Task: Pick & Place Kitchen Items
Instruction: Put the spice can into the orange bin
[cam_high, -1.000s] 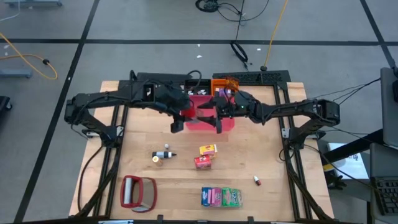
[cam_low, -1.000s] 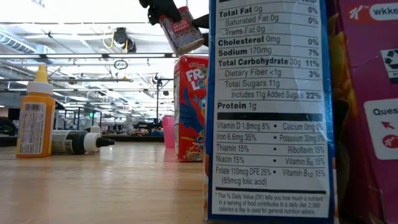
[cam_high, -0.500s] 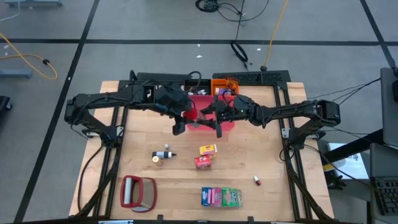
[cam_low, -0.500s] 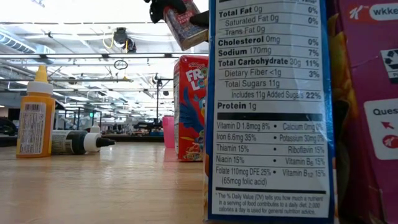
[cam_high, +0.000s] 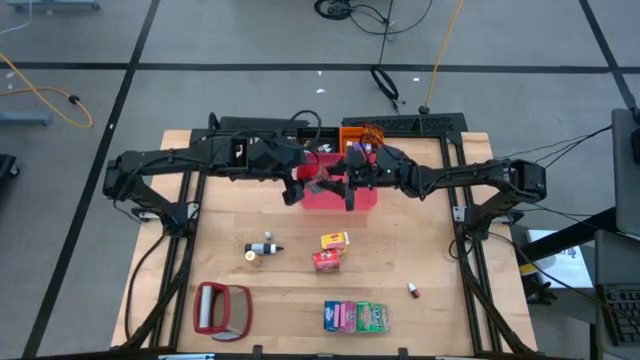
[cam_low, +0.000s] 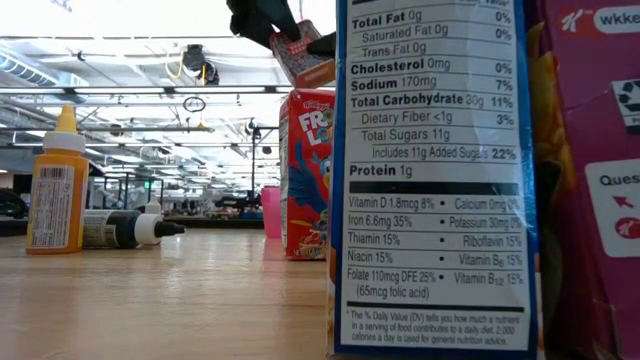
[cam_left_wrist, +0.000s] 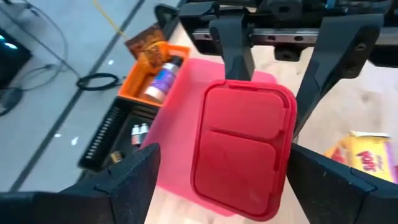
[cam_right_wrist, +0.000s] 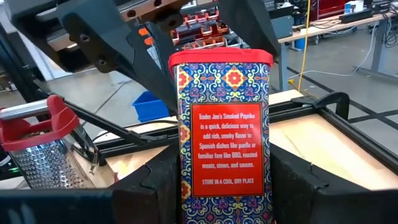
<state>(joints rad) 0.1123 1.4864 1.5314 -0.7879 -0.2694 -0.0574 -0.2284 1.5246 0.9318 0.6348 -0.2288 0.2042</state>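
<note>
A red tin with a patterned blue label (cam_right_wrist: 225, 124) is up in the air over the square red tray (cam_high: 368, 202). It also shows in the high view (cam_high: 322, 186) and the low view (cam_low: 300, 55). My right gripper (cam_right_wrist: 224, 173) is shut on it and reaches in from the table's right (cam_high: 346, 188). My left gripper (cam_left_wrist: 224, 168) is open and faces it from the left (cam_high: 302, 189). Its fingers stand wide on either side of the tin's red lid (cam_left_wrist: 242, 149). Whether they touch the lid, I cannot tell. My right gripper pinches the tin between its two fingers, on the narrow sides of the lower half (cam_right_wrist: 193, 183). It comes roughly level from the table's right. The tin is lifted clear above the tray and tilted, with its lid end (cam_right_wrist: 221, 59) toward my left gripper.
An orange basket with a jar (cam_high: 360, 135) stands behind the tray. Nearer lie small bottles (cam_high: 262, 250), red and yellow cartons (cam_high: 330, 250), pink and green packets (cam_high: 356, 316), a small red container (cam_high: 412, 291) and a red-framed grater (cam_high: 222, 308). Bare wood lies between them.
My left gripper has moved toward the table's right and far edge, up to the tin, and has turned a little, still pointing slantwise down. The tin has stayed at about the same height and tipped further over in the low view. My right gripper has stayed about where it was.
</note>
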